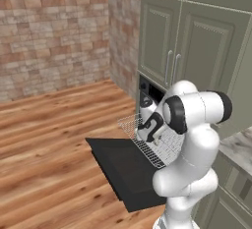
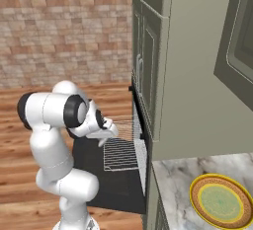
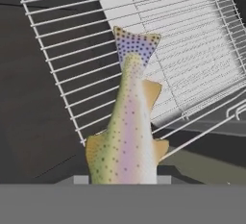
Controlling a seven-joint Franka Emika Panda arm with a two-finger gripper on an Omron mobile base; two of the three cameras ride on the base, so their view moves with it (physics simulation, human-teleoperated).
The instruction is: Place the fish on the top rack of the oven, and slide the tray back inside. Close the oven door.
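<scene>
the gripper (image 1: 147, 127) clutches the fish (image 3: 126, 136) over the pulled-out rack (image 3: 192, 50), and dropped this near the edge, it might slip onto the open door (image 1: 129, 171).

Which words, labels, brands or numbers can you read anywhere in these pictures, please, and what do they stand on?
None: no readable text in any view.
The oven control strip bears no legible marks.
The oven door, top rack, fish and plate carry no lettering; the fish has only spots.
</scene>
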